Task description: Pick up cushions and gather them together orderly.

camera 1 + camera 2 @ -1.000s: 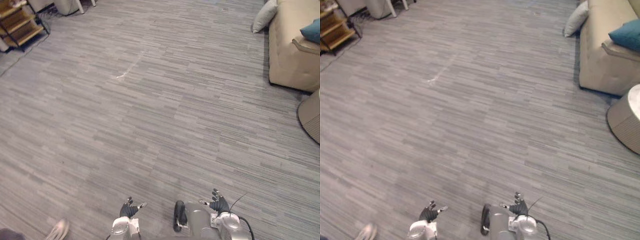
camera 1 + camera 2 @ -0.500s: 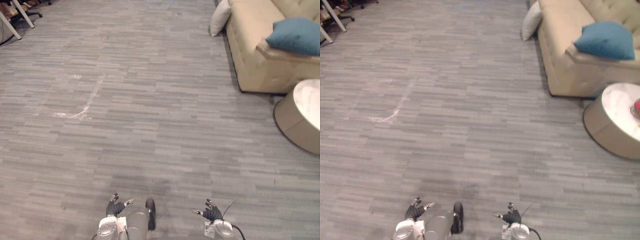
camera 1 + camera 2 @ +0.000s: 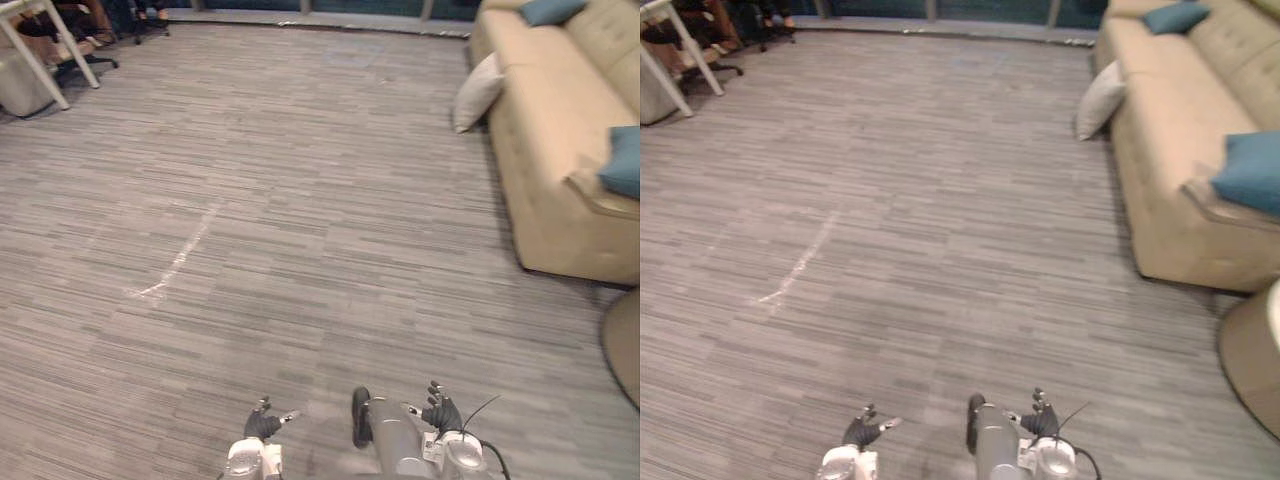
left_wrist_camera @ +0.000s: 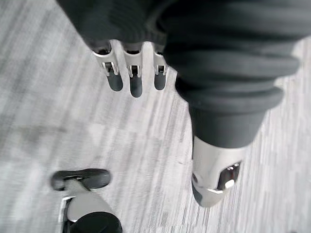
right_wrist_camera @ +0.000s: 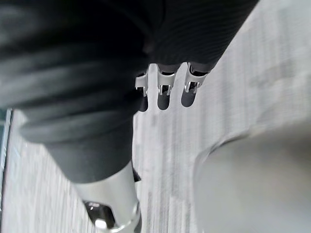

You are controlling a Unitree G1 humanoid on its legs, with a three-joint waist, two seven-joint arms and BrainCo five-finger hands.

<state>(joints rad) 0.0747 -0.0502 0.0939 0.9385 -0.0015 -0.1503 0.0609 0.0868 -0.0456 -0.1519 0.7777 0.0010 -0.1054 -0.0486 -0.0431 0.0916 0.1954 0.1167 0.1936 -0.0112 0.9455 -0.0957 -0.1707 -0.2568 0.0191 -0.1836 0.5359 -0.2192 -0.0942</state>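
While nothing is held yet, this looks like the approach. The white cushion (image 3: 477,92) leans on the beige sofa (image 3: 545,130), well ahead of the right hand (image 3: 440,413), and the left hand (image 3: 263,425) idles beside it. In the right eye view, a teal cushion (image 3: 1252,170) lies on the sofa arm and a round table (image 3: 1250,365) crowds that side. In the left wrist view, the fingers (image 4: 135,82) are straight and loosely spread. In the right wrist view, the fingers (image 5: 164,94) are likewise. Next, I'd guess, comes walking closer.

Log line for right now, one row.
left robot hand: open, empty | right robot hand: open, empty | white cushion: on floor against sofa | blue cushions: on sofa | nothing picked up
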